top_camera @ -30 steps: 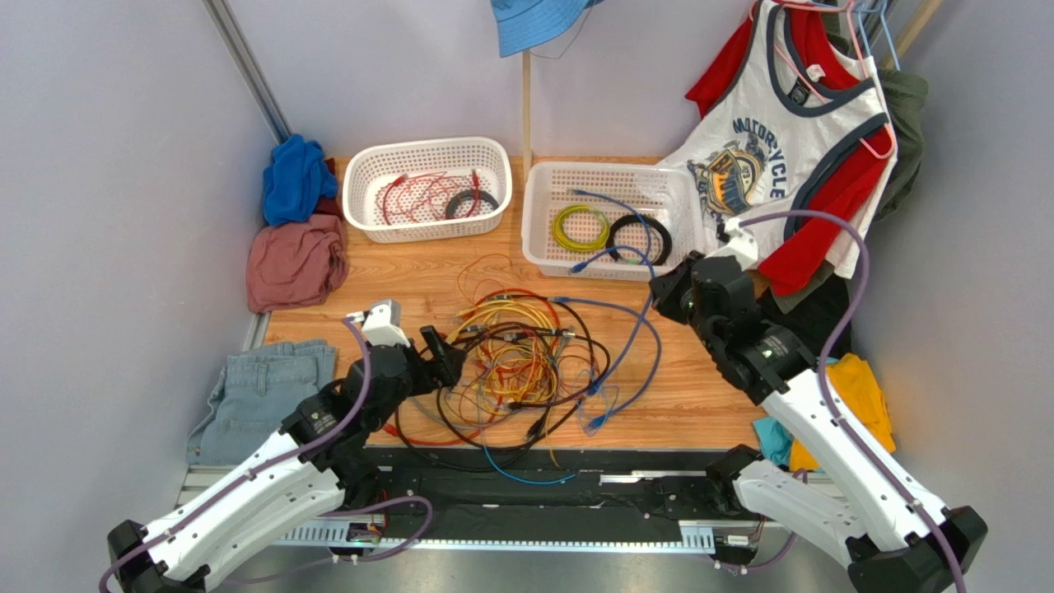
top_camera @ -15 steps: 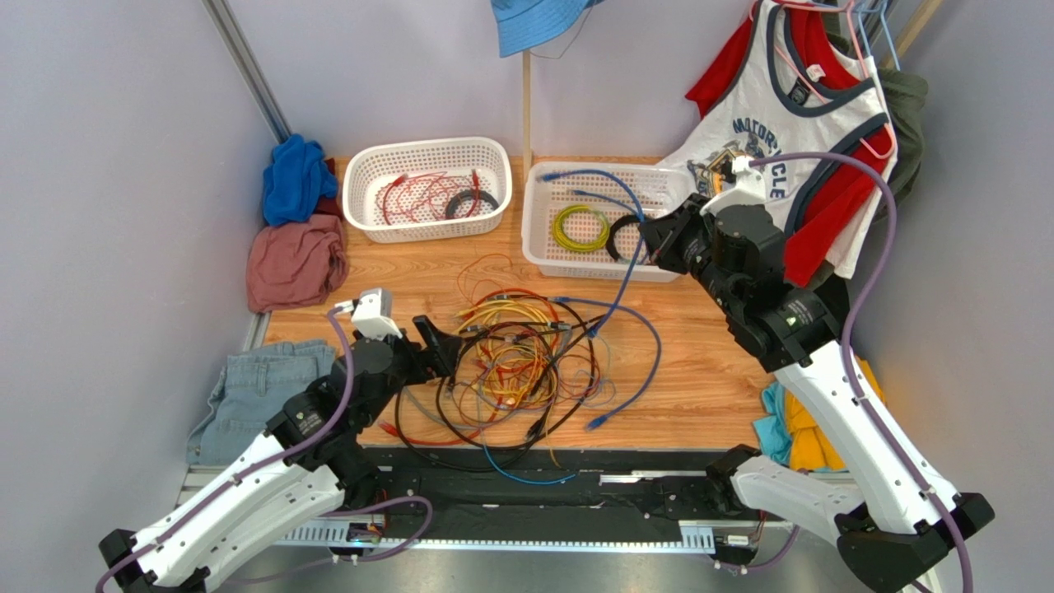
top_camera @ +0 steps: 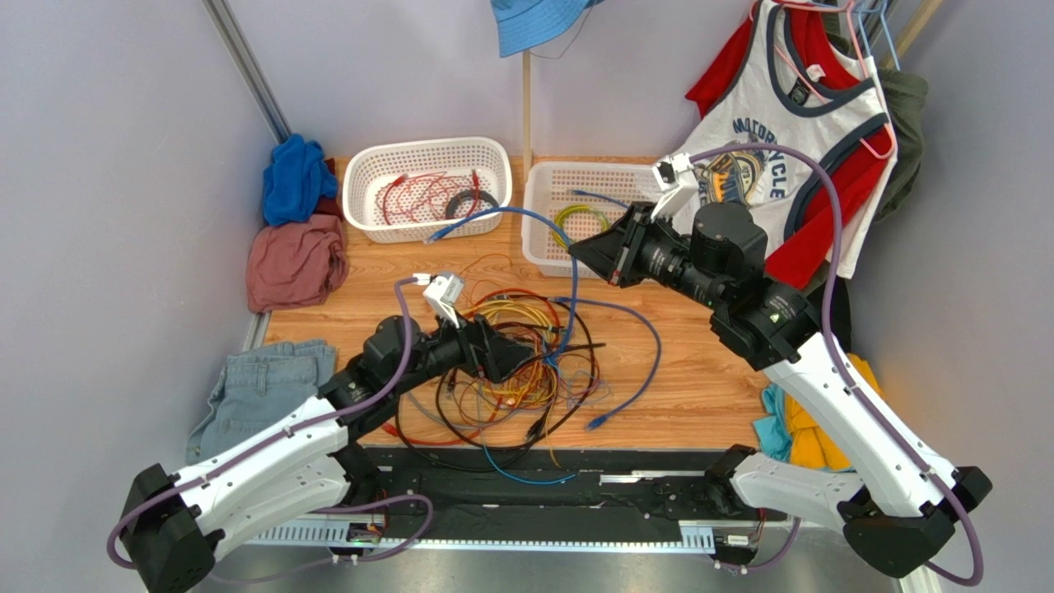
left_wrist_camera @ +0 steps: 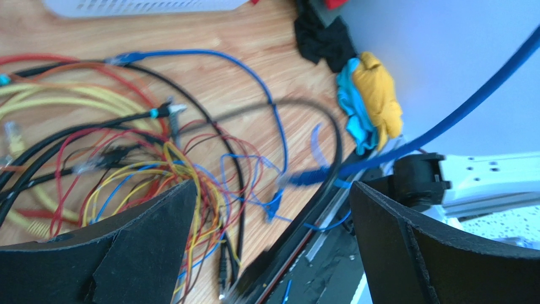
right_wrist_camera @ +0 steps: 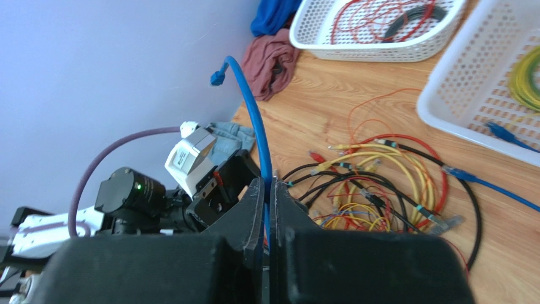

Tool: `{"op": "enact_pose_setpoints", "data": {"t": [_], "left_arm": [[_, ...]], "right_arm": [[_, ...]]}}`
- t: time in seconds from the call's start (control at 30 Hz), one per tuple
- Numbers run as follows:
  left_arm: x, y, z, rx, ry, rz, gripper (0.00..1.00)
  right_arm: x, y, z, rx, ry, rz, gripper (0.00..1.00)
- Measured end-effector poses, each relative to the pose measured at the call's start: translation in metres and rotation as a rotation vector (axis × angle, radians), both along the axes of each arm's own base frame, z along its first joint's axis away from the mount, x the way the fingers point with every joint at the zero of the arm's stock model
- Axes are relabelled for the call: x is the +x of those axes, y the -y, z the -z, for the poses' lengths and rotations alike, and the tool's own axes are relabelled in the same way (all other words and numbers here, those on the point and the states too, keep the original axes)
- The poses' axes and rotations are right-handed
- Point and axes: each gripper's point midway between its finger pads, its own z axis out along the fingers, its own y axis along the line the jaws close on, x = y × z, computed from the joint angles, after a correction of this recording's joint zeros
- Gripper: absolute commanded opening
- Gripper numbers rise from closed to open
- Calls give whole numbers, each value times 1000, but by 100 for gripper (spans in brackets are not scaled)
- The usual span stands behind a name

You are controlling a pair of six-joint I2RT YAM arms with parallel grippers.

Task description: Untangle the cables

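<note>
A tangle of black, red, orange, yellow and blue cables point(top_camera: 526, 352) lies on the wooden table; it also shows in the left wrist view point(left_wrist_camera: 127, 152) and the right wrist view point(right_wrist_camera: 380, 183). My right gripper point(top_camera: 579, 253) is shut on a blue cable point(right_wrist_camera: 253, 126), held raised above the table; the cable arcs left to a plug end point(top_camera: 436, 234) and hangs down into the tangle. My left gripper point(top_camera: 514, 356) is open over the middle of the tangle, with its jaws wide apart and nothing between them.
Two white baskets stand at the back: the left one point(top_camera: 427, 216) holds red and black cables, the right one point(top_camera: 551, 253) coiled rings. Clothes lie at the left point(top_camera: 295, 260) and hang at the right point(top_camera: 792, 136). The table's black front rail point(top_camera: 557, 476) is near.
My right gripper has lifted the blue cable and swung left. My left gripper has moved right, over the tangle.
</note>
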Motion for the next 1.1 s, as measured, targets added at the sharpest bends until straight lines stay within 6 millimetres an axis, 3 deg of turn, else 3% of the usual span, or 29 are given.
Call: {"op": "enact_pose_setpoints", "data": {"t": [0.23, 0.33, 0.5, 0.7, 0.8, 0.9, 0.93, 0.97, 1.0, 1.1], "left_arm": [[-12, 3, -45, -133, 127, 64, 99], [-17, 6, -54, -164, 156, 97, 98], [-17, 15, -47, -158, 144, 137, 95], [-15, 34, -19, -124, 70, 190, 84], [-17, 43, -4, -109, 30, 216, 70], [-18, 48, 7, -102, 3, 235, 38], [-19, 50, 9, -102, -2, 241, 18], [-19, 50, 9, -105, -5, 246, 7], [-20, 51, 10, -106, -1, 253, 0], [-20, 49, 6, -114, 15, 248, 0]], "right_arm": [[-11, -11, -6, 24, 11, -77, 0], [-14, -16, -7, 35, 16, -94, 0], [-26, -29, -6, 36, 15, -149, 0], [-34, -43, 0, 25, 1, -194, 0], [-37, -45, 0, 26, 2, -202, 0], [-37, -46, -1, 27, 4, -205, 0], [-38, -46, -1, 27, 4, -205, 0], [-38, -46, -1, 26, 6, -206, 0], [-38, -45, -1, 25, 7, -205, 0], [-37, -43, -3, 20, 18, -196, 0]]}}
